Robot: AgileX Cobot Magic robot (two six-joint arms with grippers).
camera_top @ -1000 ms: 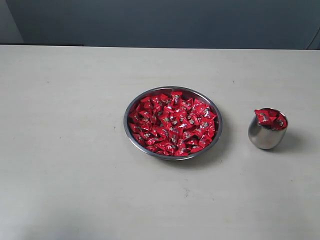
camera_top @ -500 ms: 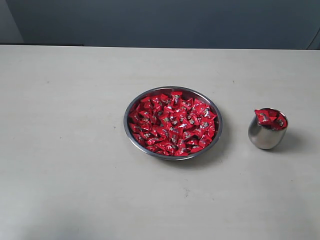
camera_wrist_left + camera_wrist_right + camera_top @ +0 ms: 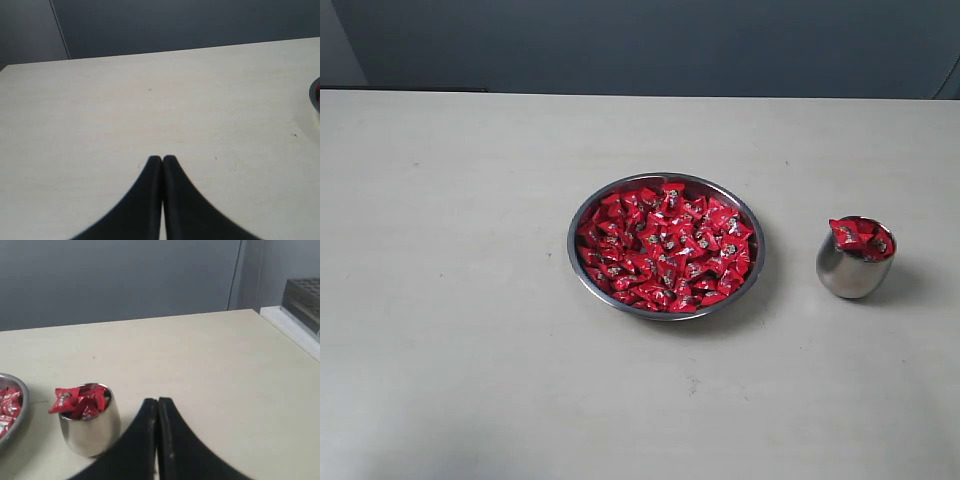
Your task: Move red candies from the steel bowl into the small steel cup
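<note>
The steel bowl (image 3: 752,268) sits mid-table, heaped with red candies (image 3: 664,246). To its right stands the small steel cup (image 3: 850,272), filled to the brim with red candies (image 3: 861,238). Neither arm shows in the exterior view. In the right wrist view the small steel cup (image 3: 92,430) with candies (image 3: 80,400) stands close beside my right gripper (image 3: 158,401), which is shut with nothing in it; the bowl's rim (image 3: 22,412) peeks in at the edge. My left gripper (image 3: 162,158) is shut and empty over bare table, with the bowl's rim (image 3: 315,97) at the frame edge.
The pale table (image 3: 470,300) stretches wide around the bowl and cup. A dark wall runs behind the far edge. In the right wrist view a dark grid-like rack (image 3: 303,294) stands beyond the table's corner.
</note>
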